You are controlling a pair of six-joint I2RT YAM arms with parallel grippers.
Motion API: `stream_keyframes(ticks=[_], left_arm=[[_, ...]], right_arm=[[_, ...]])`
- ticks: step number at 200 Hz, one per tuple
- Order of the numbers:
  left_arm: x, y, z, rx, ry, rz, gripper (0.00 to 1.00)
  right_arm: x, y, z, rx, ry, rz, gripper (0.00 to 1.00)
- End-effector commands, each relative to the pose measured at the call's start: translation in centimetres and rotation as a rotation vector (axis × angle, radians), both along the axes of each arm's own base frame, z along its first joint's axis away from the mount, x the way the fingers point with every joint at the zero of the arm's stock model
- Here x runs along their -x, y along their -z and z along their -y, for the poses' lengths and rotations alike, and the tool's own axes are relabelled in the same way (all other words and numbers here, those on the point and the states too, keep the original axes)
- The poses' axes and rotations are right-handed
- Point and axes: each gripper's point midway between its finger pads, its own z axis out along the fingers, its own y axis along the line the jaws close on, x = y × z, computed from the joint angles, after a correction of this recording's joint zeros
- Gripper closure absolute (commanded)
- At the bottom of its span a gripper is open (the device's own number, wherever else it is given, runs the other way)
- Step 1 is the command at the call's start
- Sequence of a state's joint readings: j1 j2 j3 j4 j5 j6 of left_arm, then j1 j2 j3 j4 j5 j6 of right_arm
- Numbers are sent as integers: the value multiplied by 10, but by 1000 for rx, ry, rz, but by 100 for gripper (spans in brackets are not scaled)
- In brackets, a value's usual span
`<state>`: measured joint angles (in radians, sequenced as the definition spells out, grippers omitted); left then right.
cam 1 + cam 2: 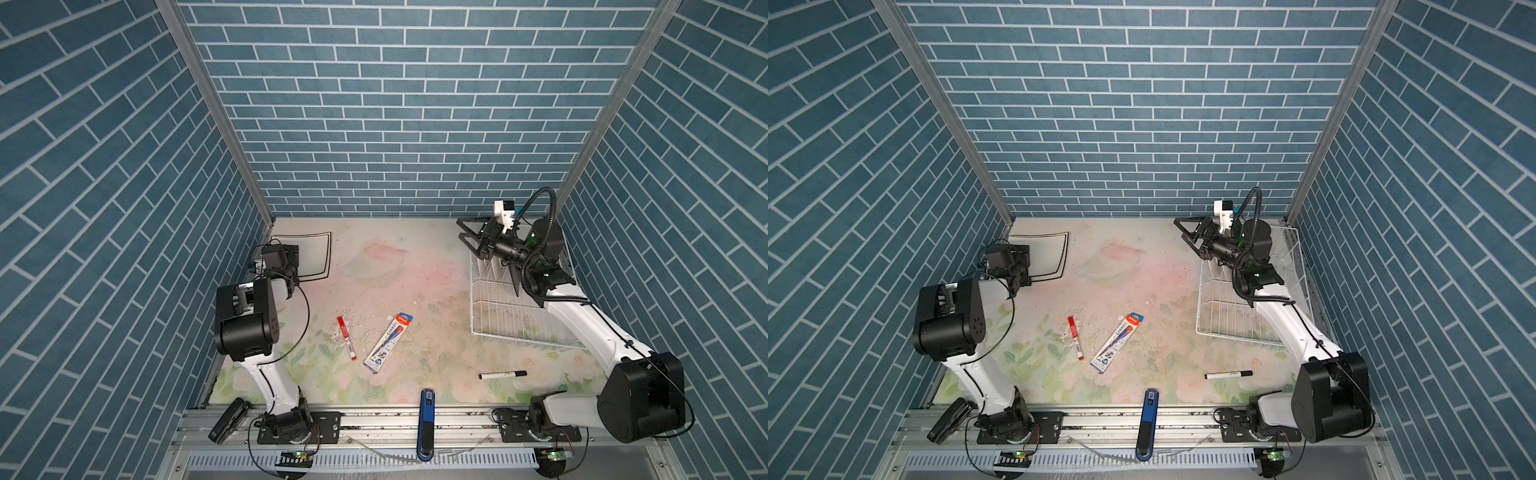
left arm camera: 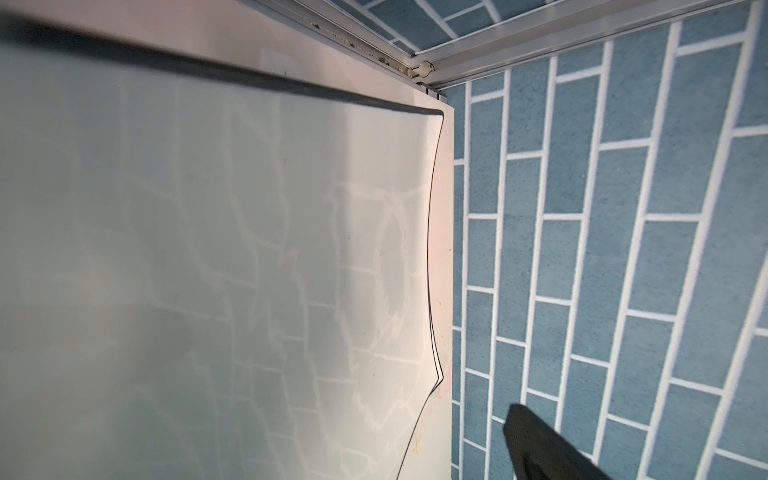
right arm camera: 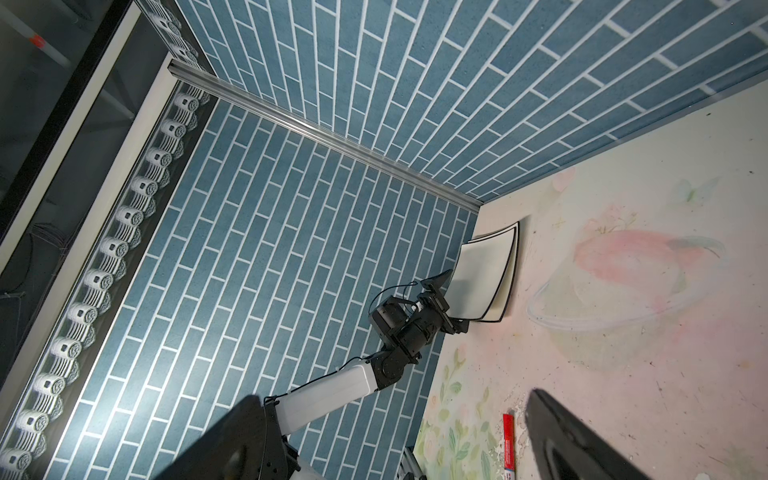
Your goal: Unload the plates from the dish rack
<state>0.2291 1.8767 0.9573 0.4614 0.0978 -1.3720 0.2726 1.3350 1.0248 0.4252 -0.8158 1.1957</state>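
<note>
Nearest, bottom centre in both top views: logged a blue stapler-shaped tool point(image 1: 427, 424) lying across the metal front rail point(image 1: 374, 419). At lower left, a black case-like object point(image 1: 227, 419) angled on the same rail.

Higher up, on the flowered tabletop point(image 1: 415, 266): noted a black marker point(image 1: 502, 375) lying flat at lower right. Near mid-frame, a red marker point(image 1: 346, 343) and a packaged pen point(image 1: 389, 343), near each other but apart, both slanted.

Further up, right side: found the dish rack point(image 1: 494, 307), white wire, sitting by the right wall and partly covered by the right arm. Saw the right gripper point(image 1: 467, 236) hanging above the rack's far left corner, pincer released and spread wide, grasping nothing.

Farthest, upper left of the tabletop by the back corner: found the plates point(image 1: 316, 257), two square cream ones with thin black rims. Stacked flat, outside the rack and well apart from it. Saw the left gripper point(image 3: 452, 300) at the stack's left edge, pincer released and splayed; cannot tell whether touching. Confirmed in the left wrist view: glossy plate face filling most of the frame, mirroring the blue tile wall point(image 2: 623, 249).
</note>
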Motion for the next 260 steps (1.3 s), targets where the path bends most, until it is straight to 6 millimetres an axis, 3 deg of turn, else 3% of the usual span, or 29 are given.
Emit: stream_keyframes(ticks=[1, 102, 260], left_arm=[[-4, -15, 2, -34, 10, 22, 0], [7, -1, 2, 3, -21, -111, 0], [29, -1, 7, 30, -22, -236, 0]], right_arm=[[2, -26, 3, 2, 10, 104, 1], [3, -27, 4, 0, 17, 107, 1], [11, -36, 7, -4, 20, 122, 1]])
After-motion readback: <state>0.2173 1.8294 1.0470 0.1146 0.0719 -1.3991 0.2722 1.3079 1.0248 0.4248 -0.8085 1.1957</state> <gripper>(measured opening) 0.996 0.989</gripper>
